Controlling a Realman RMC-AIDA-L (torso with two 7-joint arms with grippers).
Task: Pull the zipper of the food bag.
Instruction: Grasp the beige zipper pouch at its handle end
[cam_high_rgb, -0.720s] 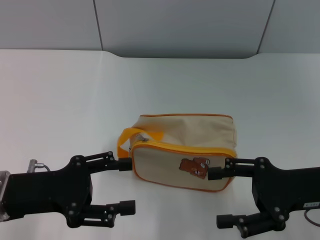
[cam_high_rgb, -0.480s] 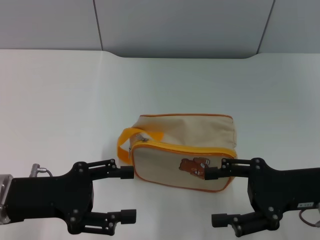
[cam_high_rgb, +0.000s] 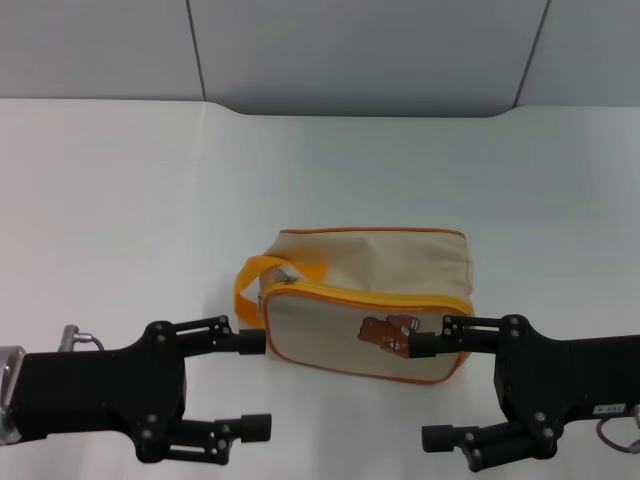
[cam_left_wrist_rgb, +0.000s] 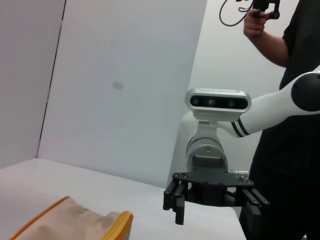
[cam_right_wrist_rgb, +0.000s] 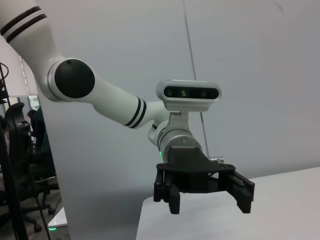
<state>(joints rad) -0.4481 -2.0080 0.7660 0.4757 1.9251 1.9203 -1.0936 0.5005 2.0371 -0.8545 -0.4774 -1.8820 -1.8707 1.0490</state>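
Note:
The beige food bag with orange piping and a brown bear patch lies on the white table, its orange loop handle at its left end. A small silver bit that looks like the zipper pull sits under the handle, at the left end of the orange zip line. My left gripper is open at the bag's front left corner, upper fingertip close to it. My right gripper is open at the front right corner, its upper finger overlapping the bag's front face. Both are empty.
The white table runs wide on all sides of the bag, with grey wall panels behind. The left wrist view shows a bag corner and the right gripper. The right wrist view shows the left gripper.
Both grippers have drifted slightly lower, and the right one slightly left. The bag has not moved; both grippers stay open.

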